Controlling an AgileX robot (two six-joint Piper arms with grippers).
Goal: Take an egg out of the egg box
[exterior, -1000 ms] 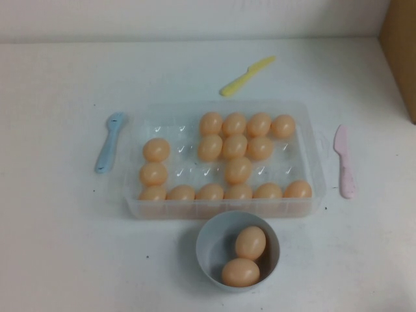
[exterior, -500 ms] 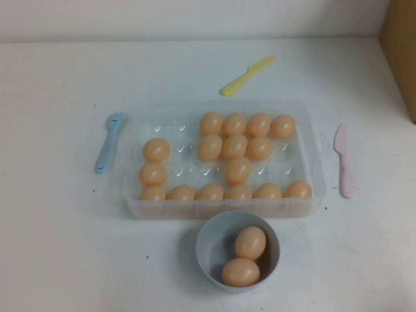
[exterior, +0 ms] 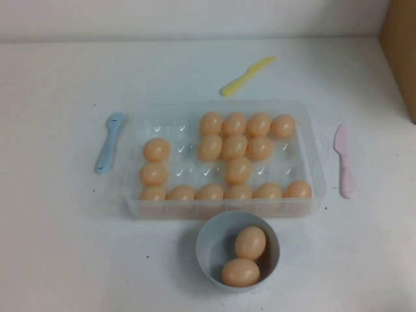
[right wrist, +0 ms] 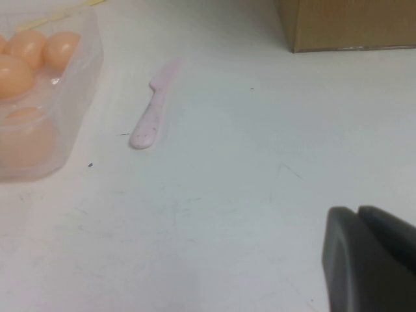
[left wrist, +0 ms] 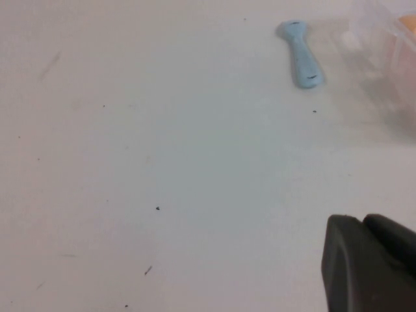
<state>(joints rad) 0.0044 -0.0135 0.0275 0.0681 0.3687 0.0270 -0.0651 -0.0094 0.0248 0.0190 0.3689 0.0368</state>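
Observation:
The clear egg box (exterior: pixel 221 209) lies mid-table in the high view and holds several peach-orange eggs, one near its middle (exterior: pixel 238 170). Neither arm shows in the high view. My left gripper (left wrist: pixel 361 221) hangs over bare table to the left of the box, its dark fingers together and empty; a corner of the box (left wrist: pixel 383 52) shows in its view. My right gripper (right wrist: pixel 357 211) hangs over bare table to the right of the box (right wrist: pixel 78 78), fingers together and empty, with some eggs (right wrist: pixel 26 49) in view.
A pale blue bowl (exterior: pixel 208 250) with two eggs (exterior: pixel 250 242) stands in front of the box. A blue spatula (exterior: pixel 109 141) lies left of it, a pink knife (exterior: pixel 344 161) right, a yellow knife (exterior: pixel 247 75) behind. A cardboard box (exterior: pixel 400 52) stands far right.

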